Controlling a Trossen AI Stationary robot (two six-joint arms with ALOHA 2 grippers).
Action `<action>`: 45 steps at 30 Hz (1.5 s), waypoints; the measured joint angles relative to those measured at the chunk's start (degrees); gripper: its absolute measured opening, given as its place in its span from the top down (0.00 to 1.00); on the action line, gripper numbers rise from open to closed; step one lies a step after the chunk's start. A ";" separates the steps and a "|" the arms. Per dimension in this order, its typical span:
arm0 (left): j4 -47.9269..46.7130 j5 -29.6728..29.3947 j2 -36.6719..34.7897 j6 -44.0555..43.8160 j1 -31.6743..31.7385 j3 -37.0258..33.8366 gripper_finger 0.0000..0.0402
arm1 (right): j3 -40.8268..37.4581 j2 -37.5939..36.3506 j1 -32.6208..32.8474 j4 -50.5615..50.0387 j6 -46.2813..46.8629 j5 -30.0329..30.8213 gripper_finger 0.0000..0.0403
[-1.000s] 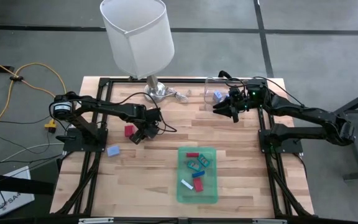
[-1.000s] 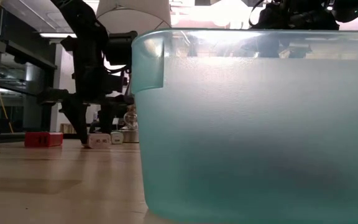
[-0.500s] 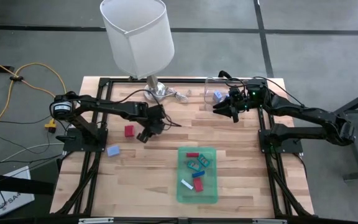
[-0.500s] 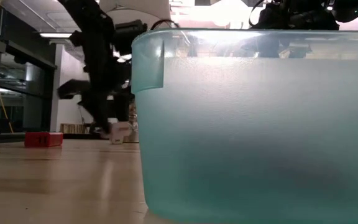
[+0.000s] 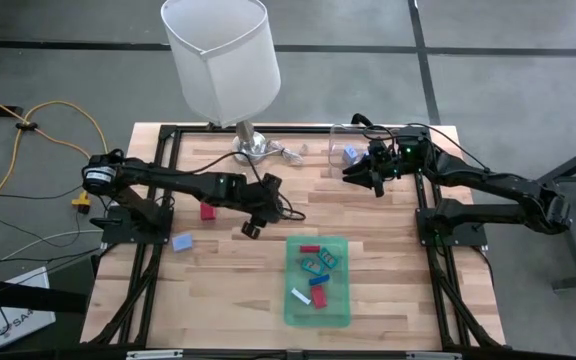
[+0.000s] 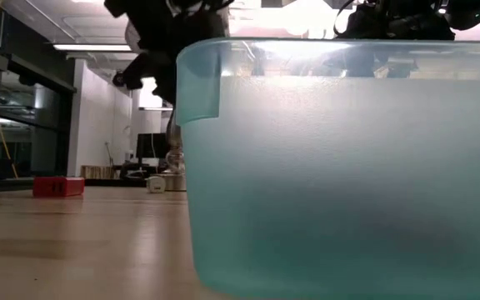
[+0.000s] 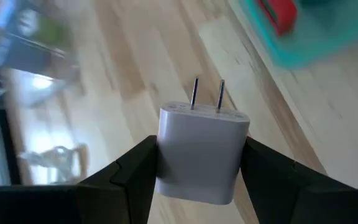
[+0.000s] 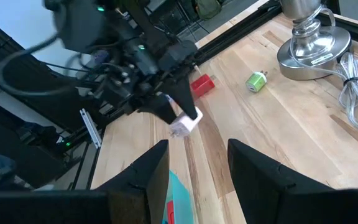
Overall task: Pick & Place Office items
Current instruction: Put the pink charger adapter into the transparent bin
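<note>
Charger (image 7: 202, 152): a white plug block, held off the wood at frame centre in the high view, just left of the tray's upper left corner. Its two prongs point forward, away from my wrist.
Left gripper (image 7: 197, 165): my fingers are clamped on the charger's two flat sides. I judge this hold keeps the prongs clear of the pads, so the block can drop free.
Tray (image 5: 343, 312): green, flat, at lower centre of the high view. It already carries red, blue, teal and white pieces, but I take the clear container at upper right as where the charger goes. In the low view its near wall fills the right of the frame and hides what lies behind.
Room: bare wood lies between my gripper and the clear container, so I judge the way over is unobstructed. The container's rim is the one edge I must clear.
Loose items: a red block (image 5: 208, 210) sits left of my gripper and a pale blue piece (image 5: 182, 241) lies farther toward the lower left, both apart from my arm. A green item (image 8: 255, 81) lies near the lamp base (image 8: 309, 46).
Right gripper (image 5: 363, 176): it hovers at upper right of the high view beside a clear container (image 5: 340, 143), fingers parted with nothing between them, close to the end of my path.
</note>
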 joint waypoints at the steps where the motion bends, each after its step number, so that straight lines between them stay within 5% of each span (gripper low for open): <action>1: 0.76 -1.31 0.00 -1.01 -0.54 0.30 0.51 | 0.00 0.00 -0.01 0.02 0.00 0.00 0.63; 9: 13.58 -11.36 0.16 -9.91 -2.71 0.42 0.51 | 0.00 -0.01 -0.01 0.01 0.01 0.00 0.63; 24: 36.82 -19.56 8.65 -15.50 -1.91 0.62 0.51 | -0.02 -0.02 -0.01 0.04 0.02 0.00 0.63; 45: 39.08 -11.81 10.49 -27.36 0.14 0.60 0.51 | -0.02 -0.02 -0.01 0.02 0.00 0.00 0.63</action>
